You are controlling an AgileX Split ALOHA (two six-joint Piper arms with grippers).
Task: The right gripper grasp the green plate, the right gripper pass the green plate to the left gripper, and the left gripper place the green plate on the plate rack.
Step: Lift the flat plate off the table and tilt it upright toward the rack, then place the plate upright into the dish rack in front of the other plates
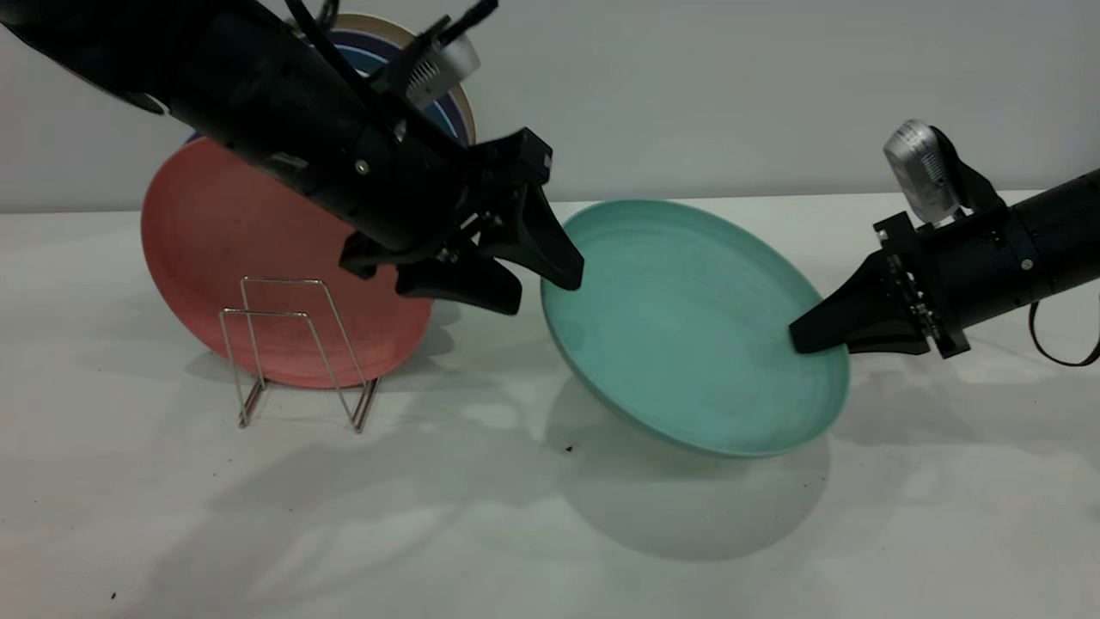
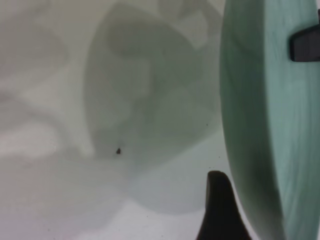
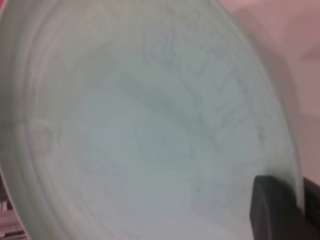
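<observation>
My right gripper [image 1: 801, 338] is shut on the right rim of the green plate [image 1: 687, 327] and holds it tilted above the table. In the right wrist view the plate [image 3: 150, 125] fills the picture, and the gripper [image 3: 298, 205] has one finger on each side of the rim. My left gripper [image 1: 541, 292] is open at the plate's left rim, with one finger over the rim and the other left of it. The left wrist view shows one finger [image 2: 217, 205] beside the plate's edge [image 2: 260, 125]; the other finger is out of view. The plate rack [image 1: 301, 344] stands at the left.
A salmon-pink plate [image 1: 215, 241] stands upright in the rack behind the front wire loops. Blue and cream plates [image 1: 451, 112] stand behind it, mostly hidden by the left arm. The white table [image 1: 550, 533] runs to a pale wall at the back.
</observation>
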